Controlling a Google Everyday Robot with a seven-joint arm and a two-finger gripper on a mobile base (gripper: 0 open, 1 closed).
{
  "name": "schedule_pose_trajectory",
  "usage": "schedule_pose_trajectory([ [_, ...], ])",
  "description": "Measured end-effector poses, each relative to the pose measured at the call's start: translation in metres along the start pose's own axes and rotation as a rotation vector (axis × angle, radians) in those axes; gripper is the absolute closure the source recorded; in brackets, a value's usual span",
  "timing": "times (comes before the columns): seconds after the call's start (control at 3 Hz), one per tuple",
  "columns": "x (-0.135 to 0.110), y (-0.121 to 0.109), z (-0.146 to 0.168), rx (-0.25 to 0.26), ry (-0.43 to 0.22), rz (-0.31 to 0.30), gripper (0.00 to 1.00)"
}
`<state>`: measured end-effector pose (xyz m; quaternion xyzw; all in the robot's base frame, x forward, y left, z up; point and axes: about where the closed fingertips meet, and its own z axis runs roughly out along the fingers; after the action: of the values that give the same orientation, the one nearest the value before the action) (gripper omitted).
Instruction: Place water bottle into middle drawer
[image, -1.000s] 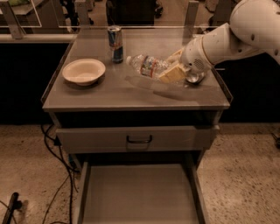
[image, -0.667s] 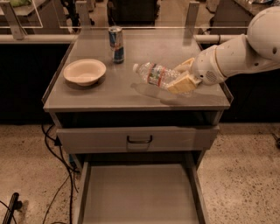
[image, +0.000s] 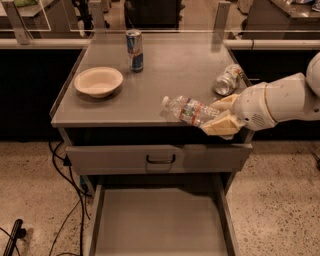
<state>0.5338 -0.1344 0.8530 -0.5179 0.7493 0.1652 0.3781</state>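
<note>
The water bottle (image: 189, 110) is clear with a white cap and a red-green label band. It lies nearly level in the air over the front right of the cabinet top, cap pointing left. My gripper (image: 220, 116) is shut on its bottom end, with pale fingers (image: 222, 125) above and below it. The white arm reaches in from the right. The middle drawer (image: 102, 220) is pulled out below, wide and grey with a flat floor. The bottle hangs above the cabinet's front edge, higher than the drawer.
A grey cabinet top (image: 165, 70) holds a white bowl (image: 98, 81) at the left, a tall blue-and-silver can (image: 134, 50) at the back and a silver can (image: 228, 79) lying on its side at the right. A closed drawer front with a black handle (image: 160, 159) sits above the open drawer. Cables (image: 65, 175) trail on the floor at the left.
My gripper has carried the bottle towards the front edge of the cabinet top and lower. The silver can behind it has come into view.
</note>
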Motion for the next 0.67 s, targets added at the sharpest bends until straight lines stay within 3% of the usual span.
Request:
schedule_pose_trajectory([
  [0.33,0.0,0.0,0.0,0.0,0.0,0.0,1.0],
  [0.67,0.001,0.017,0.007,-0.026,-0.001,-0.018,1.0],
])
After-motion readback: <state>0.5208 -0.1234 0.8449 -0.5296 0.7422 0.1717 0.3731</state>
